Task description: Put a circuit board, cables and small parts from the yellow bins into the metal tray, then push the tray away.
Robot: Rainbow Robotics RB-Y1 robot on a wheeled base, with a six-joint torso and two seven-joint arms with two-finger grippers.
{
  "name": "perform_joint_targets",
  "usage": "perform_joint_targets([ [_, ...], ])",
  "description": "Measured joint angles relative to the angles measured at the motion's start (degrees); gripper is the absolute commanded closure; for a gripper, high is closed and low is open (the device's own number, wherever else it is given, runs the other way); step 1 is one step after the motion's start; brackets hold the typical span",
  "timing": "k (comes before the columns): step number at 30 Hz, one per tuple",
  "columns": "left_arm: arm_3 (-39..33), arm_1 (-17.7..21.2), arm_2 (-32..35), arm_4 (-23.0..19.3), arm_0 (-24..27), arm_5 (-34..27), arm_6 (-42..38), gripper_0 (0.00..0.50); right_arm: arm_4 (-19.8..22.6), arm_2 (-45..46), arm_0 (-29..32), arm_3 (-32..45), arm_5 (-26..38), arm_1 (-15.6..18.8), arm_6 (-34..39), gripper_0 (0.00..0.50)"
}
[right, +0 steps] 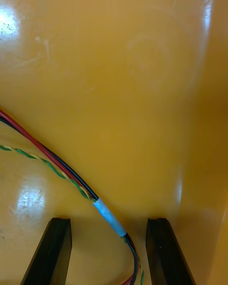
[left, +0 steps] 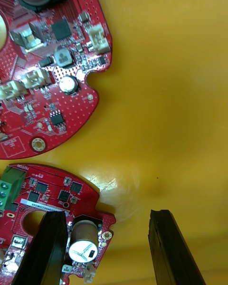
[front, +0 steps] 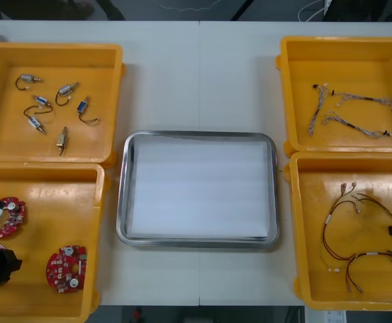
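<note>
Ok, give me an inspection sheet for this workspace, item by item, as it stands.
Surface: light table.
Job's things: metal tray between the yellow bins, white inside, nothing in it; small metal parts in the left far bin; round red circuit boards in the left near bin.
Clutter: nothing seen.
Grippers: left gripper open, low in the left near bin, one finger over a board's edge; right gripper open in the right near bin, astride a cable.
Cables: twisted cables in the right far bin; red and yellow cables in the right near bin.
Surroundings: loose cords and dark objects beyond the table's far edge.
</note>
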State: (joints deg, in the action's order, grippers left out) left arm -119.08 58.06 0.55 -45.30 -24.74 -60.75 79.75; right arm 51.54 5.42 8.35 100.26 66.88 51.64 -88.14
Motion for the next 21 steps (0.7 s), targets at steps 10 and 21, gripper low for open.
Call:
perform_joint_targets([
  [10,0.7,0.0,-0.5,0.5,0.0,0.0,0.0,0.000,0.3,-0.1,-0.2,-0.4,-0.1,0.2,0.0,0.500],
  [21,0.7,0.0,-0.7,1.1,0.0,0.4,0.0,0.499,1.7,0.6,-0.3,0.6,2.3,0.3,0.0,0.500],
])
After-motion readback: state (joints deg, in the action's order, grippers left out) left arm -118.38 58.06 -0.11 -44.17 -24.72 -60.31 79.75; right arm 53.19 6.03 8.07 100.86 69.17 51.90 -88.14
